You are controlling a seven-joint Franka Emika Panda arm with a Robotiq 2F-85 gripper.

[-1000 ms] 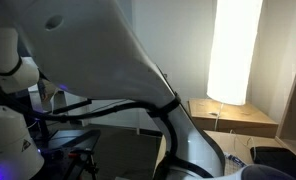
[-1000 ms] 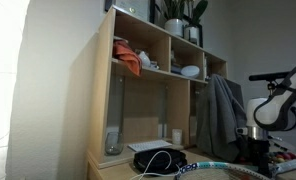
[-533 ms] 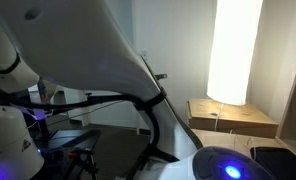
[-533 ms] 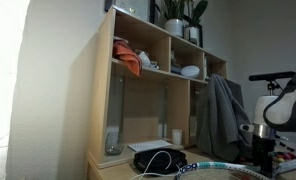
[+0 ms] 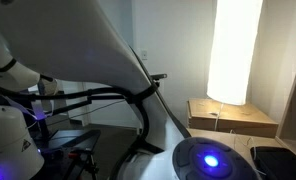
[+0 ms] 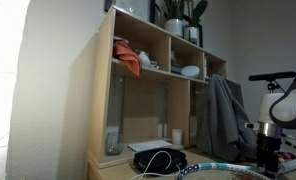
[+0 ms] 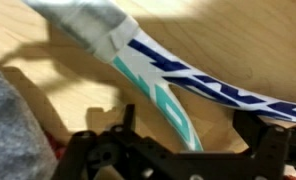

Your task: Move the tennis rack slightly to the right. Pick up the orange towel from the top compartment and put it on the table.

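The pale wooden counter [image 7: 238, 30] carries the racket [image 7: 188, 75]. Its white-taped handle and teal-and-navy throat lie flat across the wood in the wrist view. The jaws stand wide, one on each side of the throat, holding nothing. A grey cloth [image 7: 13, 130] lies at the lower left. In an exterior view a tall wooden shelf [image 6: 100, 110] keeps the towel [image 6: 128, 62] in its top left compartment, with plants [image 6: 178, 15] on top. A grey garment [image 6: 223, 120] hangs beside it.
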